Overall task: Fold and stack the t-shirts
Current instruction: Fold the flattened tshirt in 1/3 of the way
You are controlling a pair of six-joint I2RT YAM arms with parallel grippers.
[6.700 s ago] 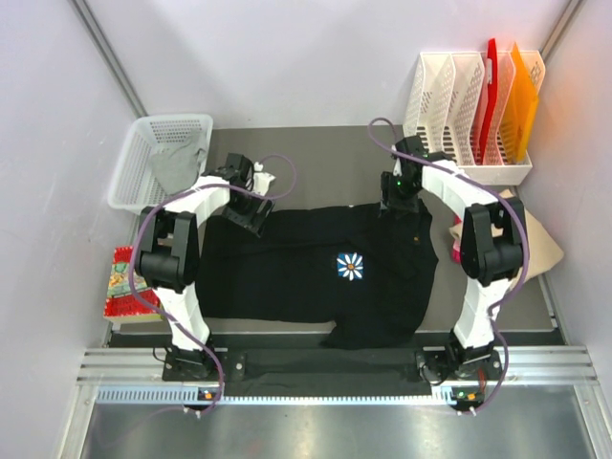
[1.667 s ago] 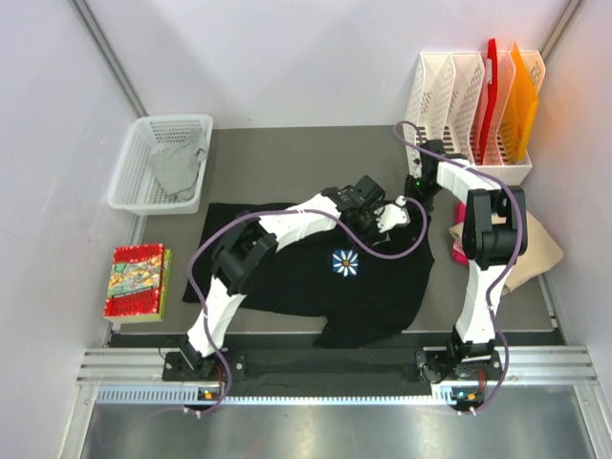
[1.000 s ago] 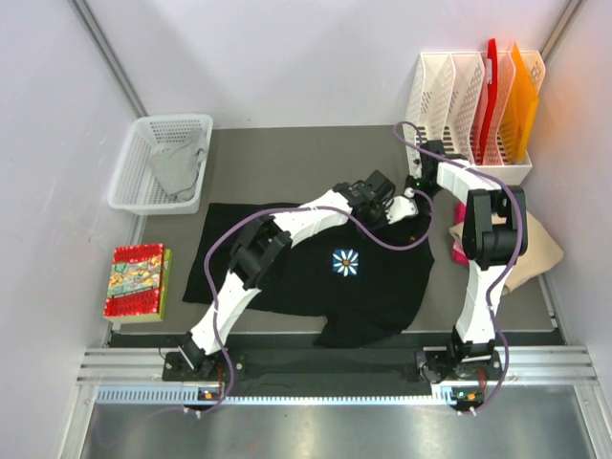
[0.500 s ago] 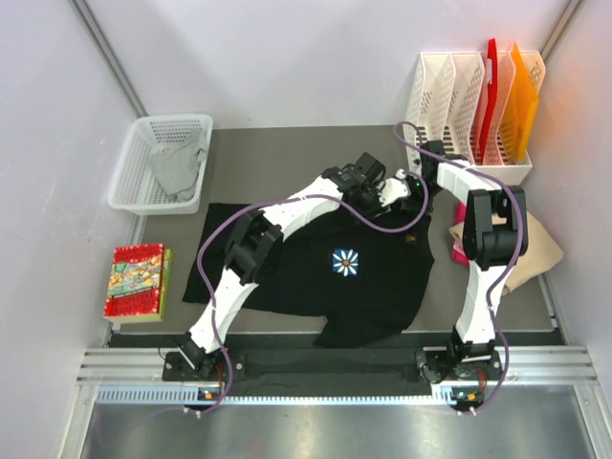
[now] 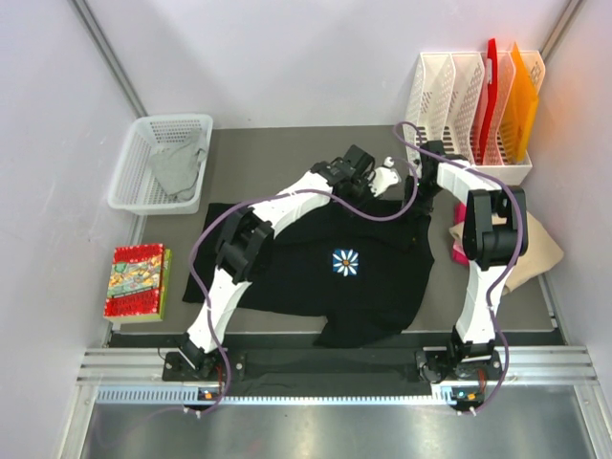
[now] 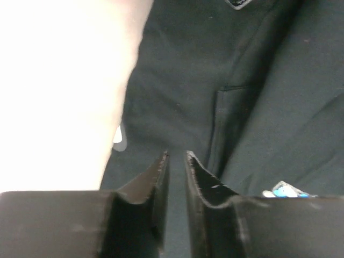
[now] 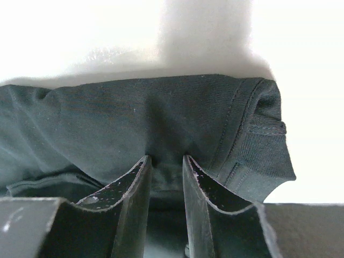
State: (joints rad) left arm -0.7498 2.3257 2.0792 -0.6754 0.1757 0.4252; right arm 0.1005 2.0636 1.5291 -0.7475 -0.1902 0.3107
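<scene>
Zero stacked; black t-shirt (image 5: 316,277) lies mid-frame, barely folded, w/ right gripper (image 7: 165,159) part open over its edge; left gripper (image 6: 176,157) near-closed, prob. empty.

Black t-shirt (image 5: 373,296); daisy print (image 5: 350,263) white on blue, centre perhaps yellow. Grey t-shirt (image 5: 175,168) in white mesh basket (image 5: 122,182). Tan t-shirt (image 5: 537,247), pink t-shirt (image 5: 458,251). Packet (image 5: 136,282) red, multicolour-patterned. Worktop (image 5: 287,153) grey-brown.

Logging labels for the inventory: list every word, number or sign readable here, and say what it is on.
No text can be read in any view.
black t-shirt: only a daisy print, a picture without words.
small grey tag on the shirt: blurred and cut off by the frame edge, unreadable.
red patterned packet: print too small to read.
</scene>
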